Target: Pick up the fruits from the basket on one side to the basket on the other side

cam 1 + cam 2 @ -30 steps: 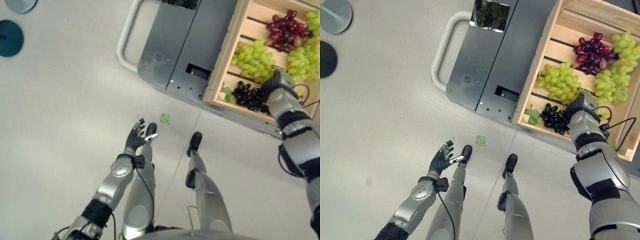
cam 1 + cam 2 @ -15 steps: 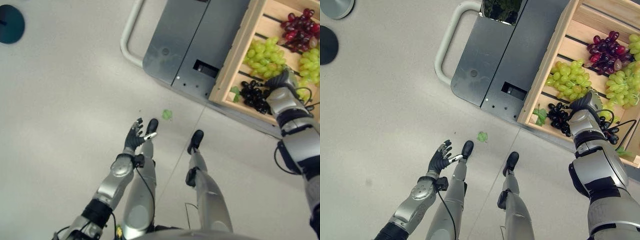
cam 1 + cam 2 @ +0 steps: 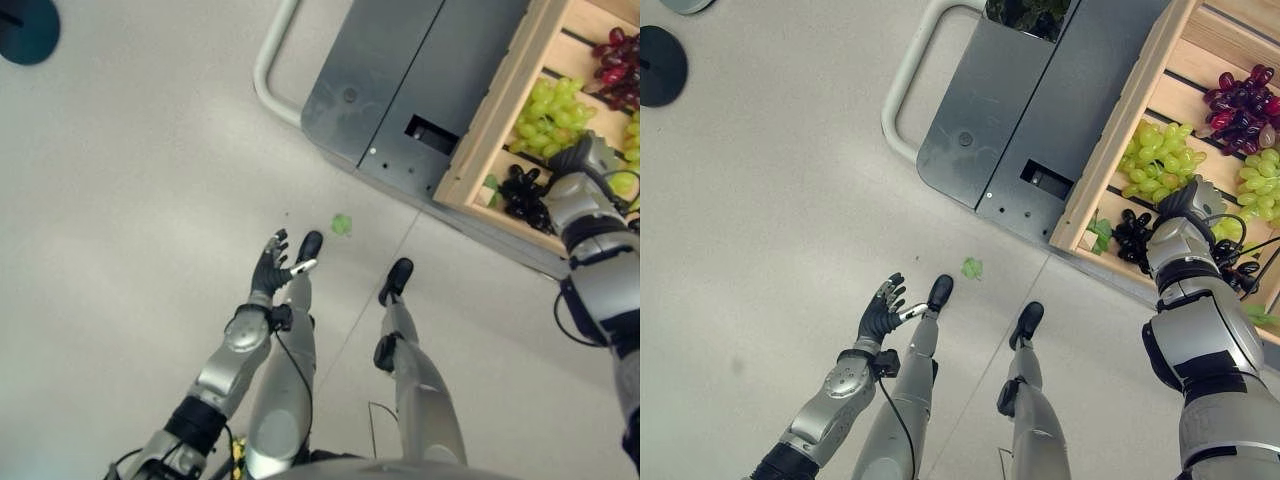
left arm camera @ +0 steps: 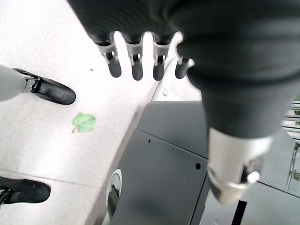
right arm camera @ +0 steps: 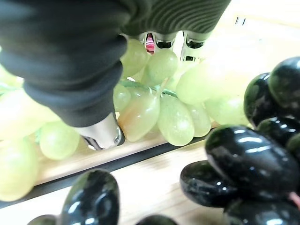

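My right hand (image 3: 1185,205) reaches into the wooden crate (image 3: 1140,115), between the black grapes (image 3: 1132,232) at the crate's near edge and a green grape bunch (image 3: 1155,160) further in. In my right wrist view the fingers (image 5: 161,40) go behind green grapes, so I cannot tell whether they grip anything. Red grapes (image 3: 1240,100) lie toward the crate's far side. My left hand (image 3: 880,310) hangs over the floor with fingers spread and holding nothing. A green leaf (image 3: 971,267) lies on the floor beside the grey cart (image 3: 1020,110).

Green grapes (image 3: 1155,160), black grapes (image 3: 1133,232) and red grapes (image 3: 1240,103) fill a pale wooden crate (image 3: 1110,165).
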Tool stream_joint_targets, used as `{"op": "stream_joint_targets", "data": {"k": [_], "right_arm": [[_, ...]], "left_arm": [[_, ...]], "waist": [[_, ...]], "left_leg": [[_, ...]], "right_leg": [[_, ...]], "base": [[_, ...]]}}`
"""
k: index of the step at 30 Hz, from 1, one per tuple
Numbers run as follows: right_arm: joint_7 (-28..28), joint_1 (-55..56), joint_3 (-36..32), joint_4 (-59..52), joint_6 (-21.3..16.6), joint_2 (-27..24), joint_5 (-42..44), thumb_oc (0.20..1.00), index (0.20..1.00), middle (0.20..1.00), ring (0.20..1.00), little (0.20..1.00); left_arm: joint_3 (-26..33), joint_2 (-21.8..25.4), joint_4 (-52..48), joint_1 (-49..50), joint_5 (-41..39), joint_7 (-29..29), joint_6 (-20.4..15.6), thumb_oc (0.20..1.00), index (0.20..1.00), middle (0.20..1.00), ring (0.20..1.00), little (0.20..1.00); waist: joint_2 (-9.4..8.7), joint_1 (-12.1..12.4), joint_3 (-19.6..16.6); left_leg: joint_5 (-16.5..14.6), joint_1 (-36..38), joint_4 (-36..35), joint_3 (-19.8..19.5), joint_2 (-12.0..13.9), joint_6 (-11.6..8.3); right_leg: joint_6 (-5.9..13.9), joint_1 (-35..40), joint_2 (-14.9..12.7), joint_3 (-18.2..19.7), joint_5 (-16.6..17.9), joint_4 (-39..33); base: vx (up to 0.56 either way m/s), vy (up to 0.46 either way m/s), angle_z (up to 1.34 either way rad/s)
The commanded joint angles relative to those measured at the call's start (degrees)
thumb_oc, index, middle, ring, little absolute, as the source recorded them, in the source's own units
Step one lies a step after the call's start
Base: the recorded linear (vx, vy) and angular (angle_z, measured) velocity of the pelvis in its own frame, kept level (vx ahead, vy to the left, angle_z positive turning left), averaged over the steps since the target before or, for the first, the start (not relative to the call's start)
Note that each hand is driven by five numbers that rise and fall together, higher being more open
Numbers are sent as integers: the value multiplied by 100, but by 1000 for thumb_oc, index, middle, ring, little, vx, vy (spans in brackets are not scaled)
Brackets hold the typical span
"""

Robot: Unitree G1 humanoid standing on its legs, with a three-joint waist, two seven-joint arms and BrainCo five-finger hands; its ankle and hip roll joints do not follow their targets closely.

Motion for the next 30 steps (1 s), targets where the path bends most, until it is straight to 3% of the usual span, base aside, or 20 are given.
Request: {"op": "stream_joint_targets", "data": {"k": [1,9,16,25,29,30], "right_arm": [[74,54,335,-196,-119,344,-94,200,200,200,200,200],[-66,426,152,-623,-262,537,183,200,200,200,200,200],[-224,1284,91,-2318,-419,422,192,200,200,200,200,200],[-3,2713,-524,-4922,-624,-540,-29,200,200,200,200,200],[202,2920,-622,-5383,-737,-851,34,200,200,200,200,200],[344,2994,-683,-5681,-831,-1130,127,200,200,200,200,200]], "left_arm": [[-248,-45,-553,-148,76,108,-266,1000,1000,1000,1000,1000],[-150,7,-501,-132,27,211,-278,1000,1000,1000,1000,1000],[199,144,-471,45,11,349,-298,1000,1000,1000,1000,1000],[633,490,-425,377,-81,362,-310,1000,1000,1000,1000,1000],[718,618,-477,470,-110,269,-300,1000,1000,1000,1000,1000],[831,721,-522,544,-125,203,-298,1000,1000,1000,1000,1000]], "waist": [[152,159,49],[32,123,49],[-286,-59,49],[-688,-272,49],[-782,-295,49],[-858,-314,49]], "left_leg": [[63,35,-328,101,-183,80],[86,98,-328,119,-189,102],[75,313,-328,152,-158,113],[-44,990,-328,350,-138,202],[-89,1220,-328,420,-127,228],[-107,1352,-328,462,-115,246]], "right_leg": [[721,134,-264,101,141,21],[718,204,-292,110,175,21],[715,390,-305,132,189,21],[711,930,-353,251,150,21],[717,1117,-363,293,130,21],[718,1224,-361,321,113,21]], "base": [[-41,43,1],[-18,14,3],[-8,6,3],[4,16,-4],[10,20,-9],[11,6,-6]]}}
